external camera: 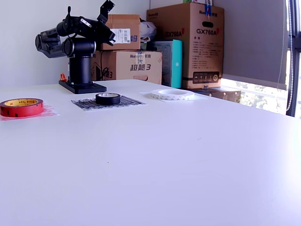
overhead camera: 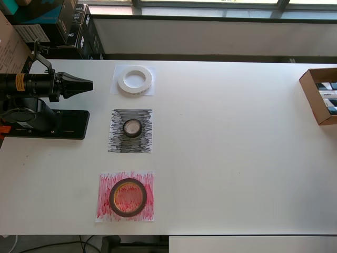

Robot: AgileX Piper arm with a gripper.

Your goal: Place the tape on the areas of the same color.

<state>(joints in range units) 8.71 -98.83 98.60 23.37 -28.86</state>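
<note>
White tape — below and beyond gripper

- Cardboard box, at the table's right end in the overhead view: cut off by the frame edge; contents too small to identify.
- Arm, at the table's left end in the overhead view: rear portion runs out of frame.
- Gripper: fingers read as one dark wedge in the overhead view; in the exterior view the gripper is too small against the stacked boxes to show jaw spacing.
- Red tape roll and red sheet, at the table's left in the exterior view: the sheet is clipped by the frame edge; lettering on the roll is illegible.
- Table, near side: cut off at the bottom of the exterior view.
</note>
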